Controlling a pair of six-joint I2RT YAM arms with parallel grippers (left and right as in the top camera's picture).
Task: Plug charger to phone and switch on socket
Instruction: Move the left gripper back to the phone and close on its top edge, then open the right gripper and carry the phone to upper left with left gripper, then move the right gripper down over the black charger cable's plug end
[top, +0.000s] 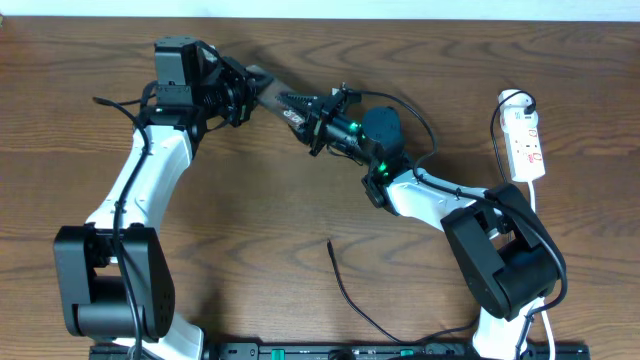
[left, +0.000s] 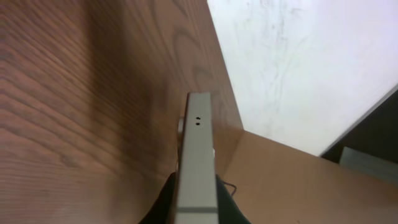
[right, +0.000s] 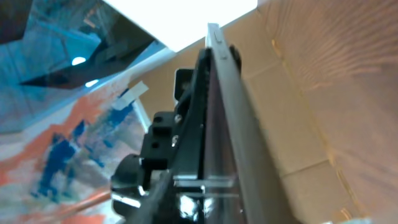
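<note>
Two arms meet on the phone (top: 275, 98), which is off the bench (top: 250, 230) and held in the air at about 12 o'clock in the overhead view, its length running from 10 toward 4 o'clock. The left fingers (left: 160, 208) are clamped on its two faces, and the left wrist view shows it edge-on with two small holes in the narrow end. The right fingers (top: 324, 120) sit at the phone's 4 o'clock end, but I cannot tell whether they are closed on it or only around it. The charger (top: 332, 252) lies on the bench at about 6 o'clock with nothing touching it, its tip pointing toward 12. The socket (top: 526, 140) rests well apart at 3 o'clock. Judging from this, the plugging has not begun and the phone is being settled in one grip. To do this well, the left arm should keep a firm, level hold with the port end clear. The right arm could then let go cleanly and take the cable just behind its tip. The tip should go in along the phone's long axis, since a skewed push could twist the phone in the fingers.
</note>
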